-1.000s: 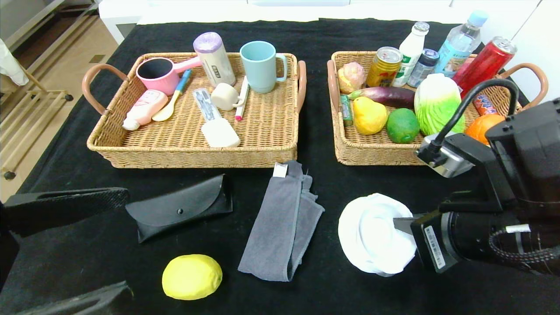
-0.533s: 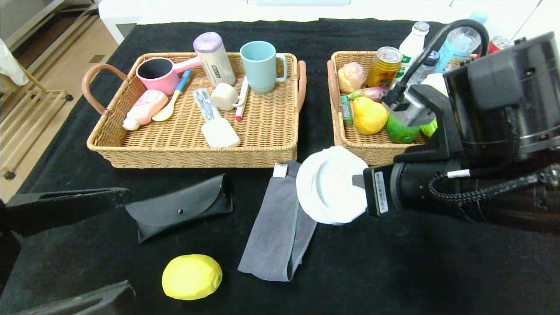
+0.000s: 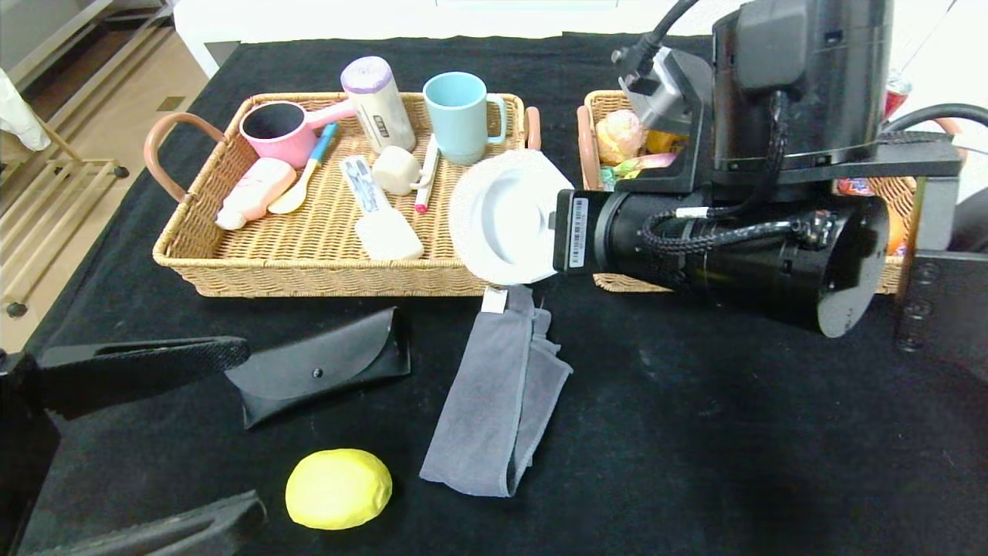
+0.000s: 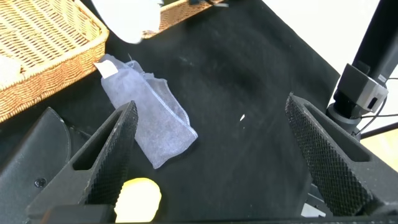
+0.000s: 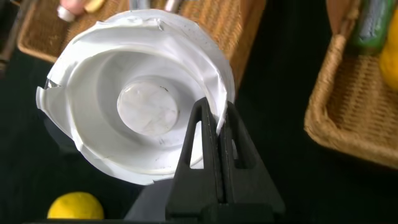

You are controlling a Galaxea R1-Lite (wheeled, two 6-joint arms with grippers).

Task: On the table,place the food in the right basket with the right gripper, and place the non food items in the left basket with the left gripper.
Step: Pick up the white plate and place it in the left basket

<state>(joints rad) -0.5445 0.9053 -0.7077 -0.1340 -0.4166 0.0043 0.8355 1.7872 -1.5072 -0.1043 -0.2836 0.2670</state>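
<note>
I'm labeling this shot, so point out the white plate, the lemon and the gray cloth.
white plate [image 3: 502, 216], head view, on its inner well.
lemon [image 3: 338, 488], head view, on the middle of its yellow skin.
gray cloth [image 3: 494, 401], head view, on its folded middle.

Head high overlooking table, wrists close
</note>
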